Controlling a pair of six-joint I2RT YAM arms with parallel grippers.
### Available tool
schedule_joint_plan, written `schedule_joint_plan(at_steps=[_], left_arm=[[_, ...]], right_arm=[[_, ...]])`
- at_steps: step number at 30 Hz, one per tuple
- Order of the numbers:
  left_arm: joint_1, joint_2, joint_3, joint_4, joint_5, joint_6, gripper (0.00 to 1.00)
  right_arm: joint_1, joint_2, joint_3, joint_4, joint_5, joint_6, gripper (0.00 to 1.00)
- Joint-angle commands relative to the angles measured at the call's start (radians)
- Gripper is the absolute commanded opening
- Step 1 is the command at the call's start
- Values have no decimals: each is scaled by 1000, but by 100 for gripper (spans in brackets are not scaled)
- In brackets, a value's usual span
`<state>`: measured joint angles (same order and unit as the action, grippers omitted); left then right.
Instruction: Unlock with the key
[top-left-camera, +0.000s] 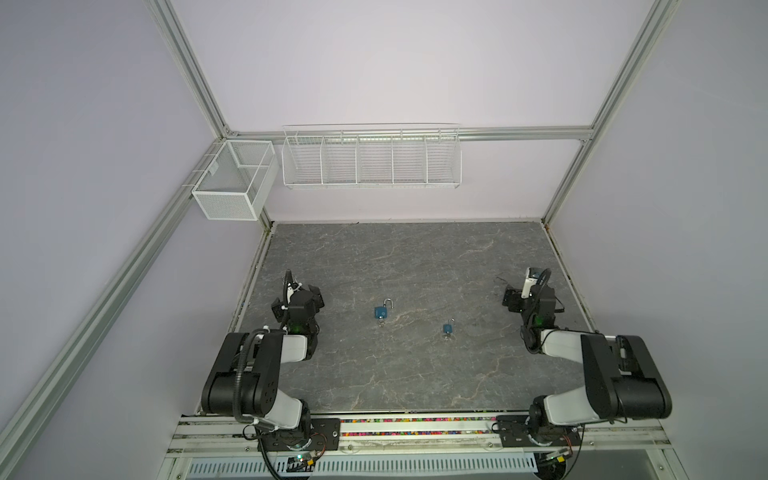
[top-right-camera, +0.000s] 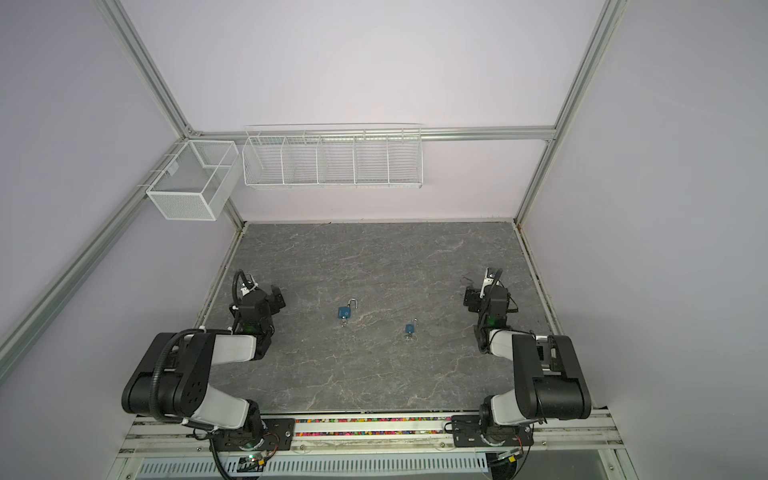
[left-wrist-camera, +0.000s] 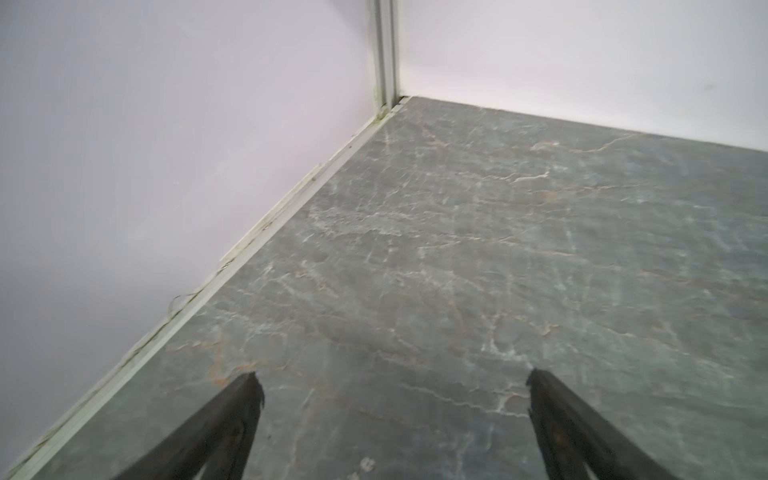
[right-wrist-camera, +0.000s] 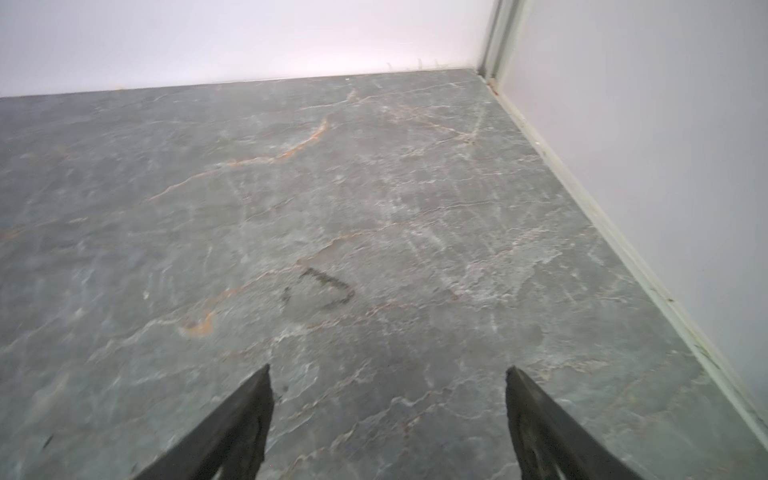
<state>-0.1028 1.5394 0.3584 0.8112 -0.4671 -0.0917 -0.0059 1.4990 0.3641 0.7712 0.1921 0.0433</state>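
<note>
Near the middle of both top views, a blue padlock (top-left-camera: 380, 312) with a silver shackle lies on the grey desk (top-left-camera: 415, 257), a key (top-left-camera: 380, 322) at its base. A smaller blue padlock (top-left-camera: 447, 329) lies to its lower right. The left claw (left-wrist-camera: 392, 386) and right claw (right-wrist-camera: 388, 378) gape wide, empty.

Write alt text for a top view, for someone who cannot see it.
Two blue padlocks lie on the grey marbled tabletop between the arms: a larger padlock left of a smaller padlock. The left arm and right arm sit folded at the table's sides, touching neither. White wire baskets hang behind.
</note>
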Motion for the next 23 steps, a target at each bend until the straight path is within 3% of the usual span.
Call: schedule_joint_plan(at_steps=[1, 3, 5, 23], left_arm=[[2, -1, 25, 94, 60, 58, 99], [8, 1, 44, 62, 53, 40, 99], [8, 18, 26, 123, 55, 52, 99], [6, 19, 24, 129, 48, 50, 99]], right_arm=[[10, 24, 43, 53, -94, -73, 89], [1, 58, 10, 164, -113, -75, 88], [10, 13, 29, 54, -102, -79, 88], [4, 23, 44, 45, -120, -75, 88]])
